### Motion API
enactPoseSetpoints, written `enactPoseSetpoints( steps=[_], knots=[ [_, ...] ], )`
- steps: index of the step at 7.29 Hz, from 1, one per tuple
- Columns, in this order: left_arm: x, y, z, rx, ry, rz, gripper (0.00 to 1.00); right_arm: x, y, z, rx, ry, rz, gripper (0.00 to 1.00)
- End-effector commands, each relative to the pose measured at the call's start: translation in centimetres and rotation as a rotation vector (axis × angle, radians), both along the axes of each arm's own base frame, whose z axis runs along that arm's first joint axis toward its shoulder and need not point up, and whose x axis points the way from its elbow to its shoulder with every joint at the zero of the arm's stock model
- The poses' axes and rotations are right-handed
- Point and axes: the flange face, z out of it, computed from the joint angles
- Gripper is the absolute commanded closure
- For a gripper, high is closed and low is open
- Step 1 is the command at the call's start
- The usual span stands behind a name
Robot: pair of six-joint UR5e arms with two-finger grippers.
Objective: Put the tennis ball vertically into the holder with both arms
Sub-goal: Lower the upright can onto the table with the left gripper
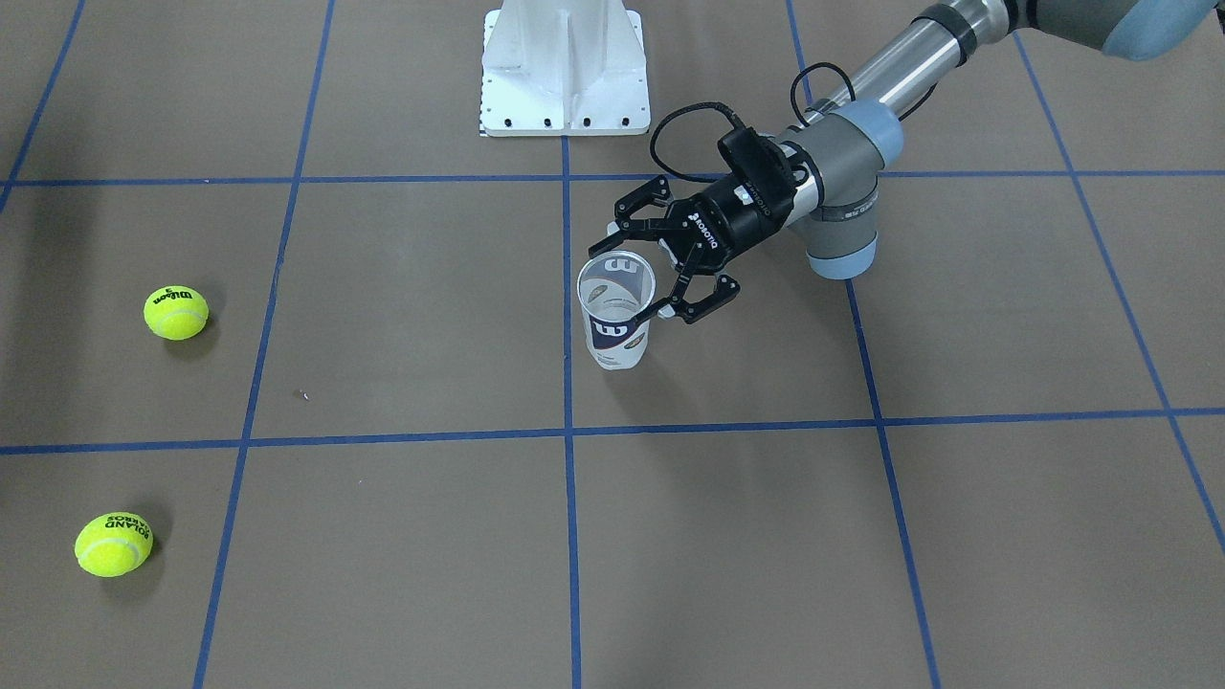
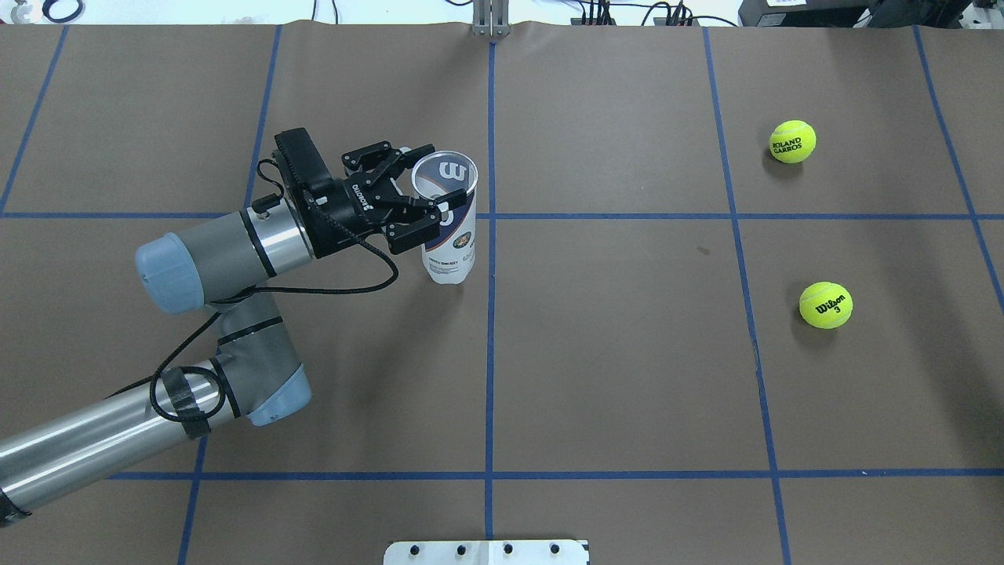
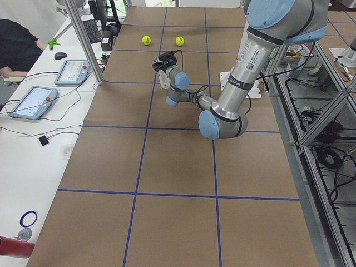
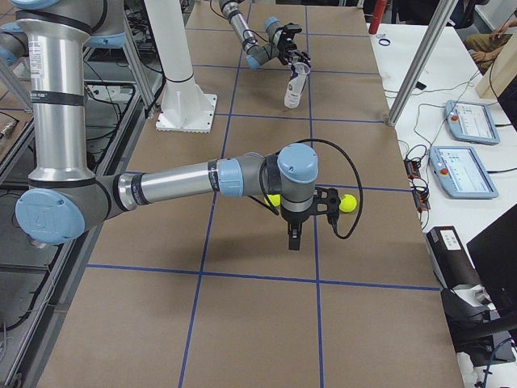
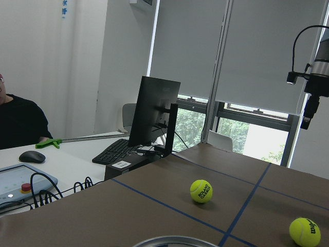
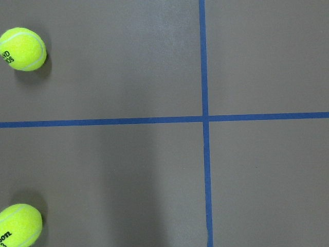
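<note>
The clear holder (image 2: 450,253) is held upright above the brown mat with its open end up, also shown in the front view (image 1: 617,337). My left gripper (image 2: 439,174) reaches in level at the holder's rim, gripping it, with one fingertip on each side of the top. Two yellow tennis balls lie far off: a Wilson ball (image 2: 825,304) and a Roland Garros ball (image 2: 792,141). My right gripper (image 4: 294,241) hangs pointing down over the mat beside the balls. I cannot tell whether it is open or shut. The right wrist view shows both balls (image 6: 23,49) at its left edge, no fingers.
The white base pedestal (image 1: 565,67) stands at the robot's side of the mat. Blue tape lines grid the mat. A side desk holds tablets (image 3: 72,71), a monitor and a keyboard, with a seated person (image 3: 16,47) beyond it.
</note>
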Motion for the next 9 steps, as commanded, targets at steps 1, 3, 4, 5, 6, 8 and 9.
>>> enactPoseSetpoints(
  steps=[1,3,4,5,6,8,9],
  knots=[
    [1.72,1.52,0.96,-0.015,0.035,-0.009,0.5,0.0,-0.05,0.01,0.001,0.0,-0.001,0.01],
    [1.7,1.53,0.95,-0.014,0.036,-0.009,0.49,0.0,0.0,0.15,-0.002,0.0,-0.001,0.01],
    [1.7,1.53,0.96,-0.015,0.036,-0.009,0.47,0.0,0.0,0.15,-0.002,0.0,-0.001,0.01],
    [1.67,1.53,0.95,-0.014,0.038,-0.011,0.4,0.0,0.0,0.15,-0.002,0.0,-0.001,0.01],
    [1.69,1.52,0.96,-0.015,0.037,-0.011,0.38,0.0,-0.06,0.16,-0.002,0.0,-0.001,0.01],
    [2.05,1.66,1.27,-0.019,0.03,-0.006,0.38,0.01,-0.02,0.37,-0.005,0.002,-0.001,0.01],
    [2.09,1.64,1.07,-0.018,0.033,-0.006,0.37,0.01,-0.03,0.45,-0.006,0.002,-0.002,0.01]
  ],
)
